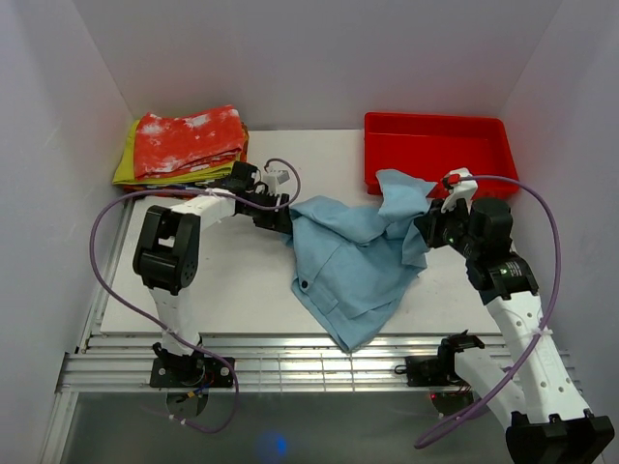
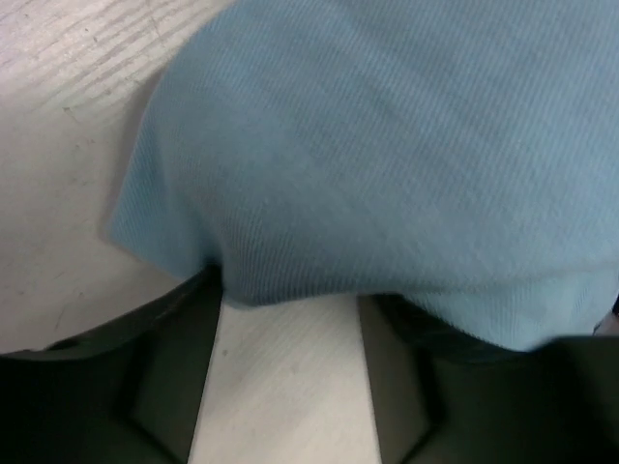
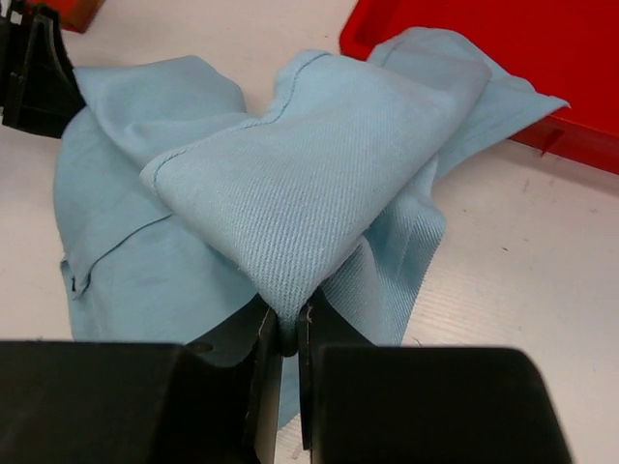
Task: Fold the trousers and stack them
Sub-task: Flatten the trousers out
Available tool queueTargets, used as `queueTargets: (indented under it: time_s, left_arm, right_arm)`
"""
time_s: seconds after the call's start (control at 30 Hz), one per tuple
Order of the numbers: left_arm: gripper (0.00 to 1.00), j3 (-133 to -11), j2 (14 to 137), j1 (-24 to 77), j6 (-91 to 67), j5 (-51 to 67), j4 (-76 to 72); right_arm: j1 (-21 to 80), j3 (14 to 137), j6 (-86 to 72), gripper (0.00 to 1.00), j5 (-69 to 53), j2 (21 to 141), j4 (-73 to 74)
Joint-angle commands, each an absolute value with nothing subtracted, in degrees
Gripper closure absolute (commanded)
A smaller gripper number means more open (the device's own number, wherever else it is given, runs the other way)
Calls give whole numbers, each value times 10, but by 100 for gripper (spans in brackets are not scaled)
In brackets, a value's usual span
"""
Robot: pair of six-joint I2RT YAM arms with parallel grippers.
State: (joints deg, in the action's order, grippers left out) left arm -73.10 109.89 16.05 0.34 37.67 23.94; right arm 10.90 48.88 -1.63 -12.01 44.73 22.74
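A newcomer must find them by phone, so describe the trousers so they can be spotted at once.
Look at the white table, right of its middle, in front of the red tray. The trousers lie there as a loose, crumpled heap. They are plain light blue and unfolded, unlike the folded red-and-white and yellow-green clothes stacked at the far left corner.

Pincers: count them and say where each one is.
2. The left pincer sits open at the trousers' left edge; the right pincer is shut on their right side, beside the red tray.
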Motion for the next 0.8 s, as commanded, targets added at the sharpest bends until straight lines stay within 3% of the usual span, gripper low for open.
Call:
queueTargets:
  time_s: [0.0, 0.03, 0.07, 0.13, 0.3, 0.47, 0.6, 0.63, 0.67, 0.77]
  left_arm:
    - [43, -767, 1123, 171, -13, 316, 218]
    - [51, -772, 1118, 171, -11, 295, 221]
    - [73, -785, 1110, 171, 20, 283, 230]
    - [100, -798, 1072, 171, 41, 242, 250]
    - [100, -950, 1073, 177, 90, 226, 343]
    - [100, -1134, 1202, 227, 106, 179, 391]
    - [53, -1297, 1289, 236, 74, 139, 466]
    - [32, -1310, 1288, 236, 69, 139, 476]
    - [24, -1295, 1277, 233, 71, 142, 483]
    - [22, -1116, 1168, 214, 85, 190, 478]
  right_arm:
    - [112, 496, -29, 92, -25, 455, 235]
    - [112, 492, -27, 92, -8, 460, 245]
    - [112, 488, -25, 92, -3, 468, 253]
    - [112, 469, -19, 92, 32, 472, 264]
    - [111, 429, -22, 92, 23, 490, 252]
    - [101, 414, -44, 92, 33, 540, 253]
    - [91, 415, -52, 92, 25, 589, 253]
    - [83, 417, -51, 92, 24, 595, 253]
    - [77, 421, -50, 92, 23, 600, 253]
    - [45, 427, -31, 92, 6, 607, 253]
